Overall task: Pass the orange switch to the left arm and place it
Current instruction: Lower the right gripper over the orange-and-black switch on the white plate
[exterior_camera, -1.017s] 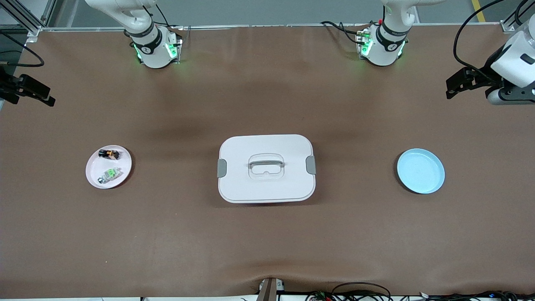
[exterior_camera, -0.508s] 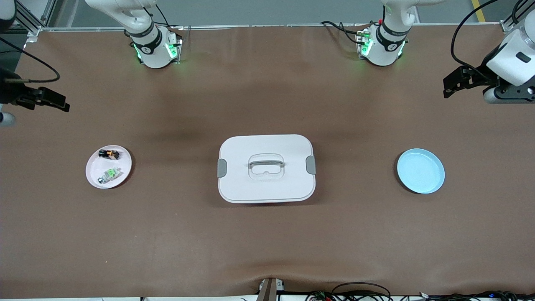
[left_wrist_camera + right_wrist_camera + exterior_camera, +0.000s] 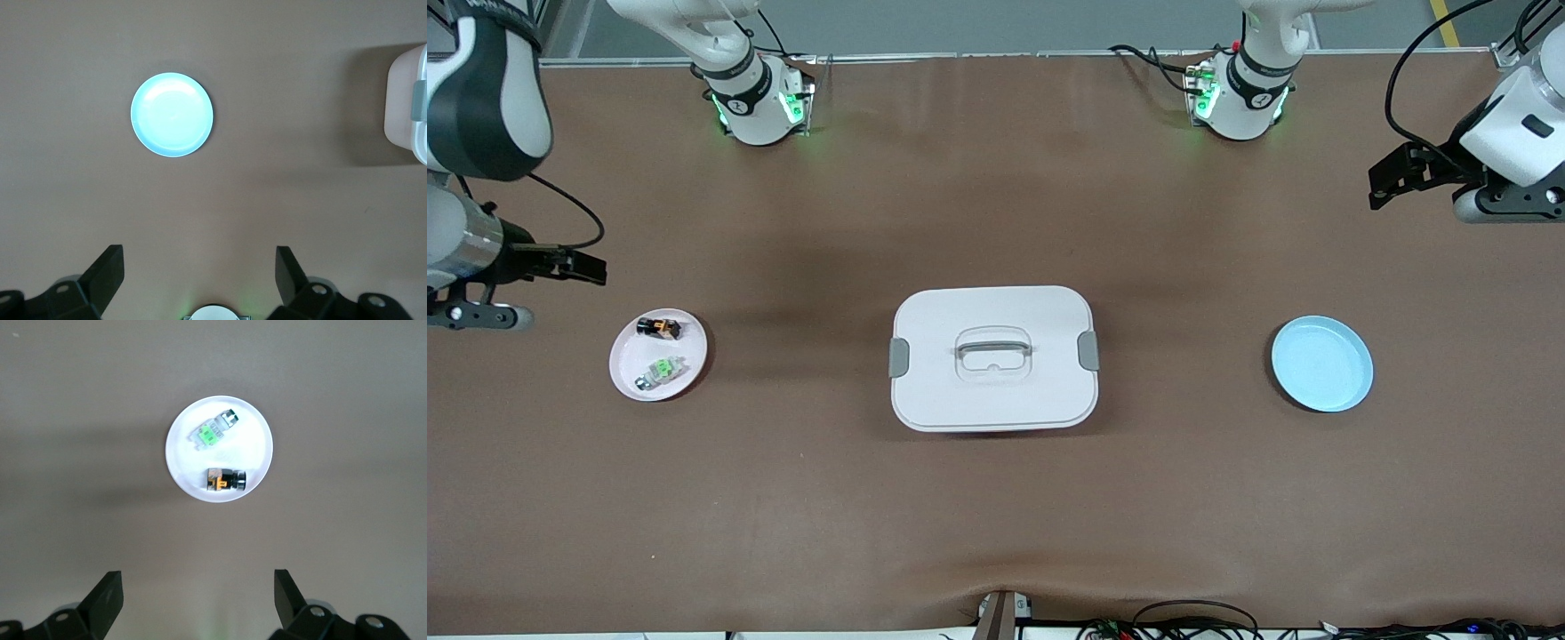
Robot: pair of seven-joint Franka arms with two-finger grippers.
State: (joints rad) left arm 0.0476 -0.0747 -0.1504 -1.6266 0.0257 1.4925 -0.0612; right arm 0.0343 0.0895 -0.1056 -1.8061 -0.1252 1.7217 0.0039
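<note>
Both grippers aloft, fingers spread wide, holding nothing.
Your right gripper (image 3: 591,267) hangs near the white plate (image 3: 689,364) carrying the orange switch (image 3: 659,328); your left gripper (image 3: 1383,182) waits.

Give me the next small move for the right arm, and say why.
Probably bring the right gripper over the white plate and lower it onto the orange switch. Its fingers are open and empty, and the switch lies untouched on the plate beside the green-and-white component. The left gripper waits, open.

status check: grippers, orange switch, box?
Right gripper open, above table near white plate. Left gripper open, waiting. Orange switch on plate. Box mid-table, between plates.
</note>
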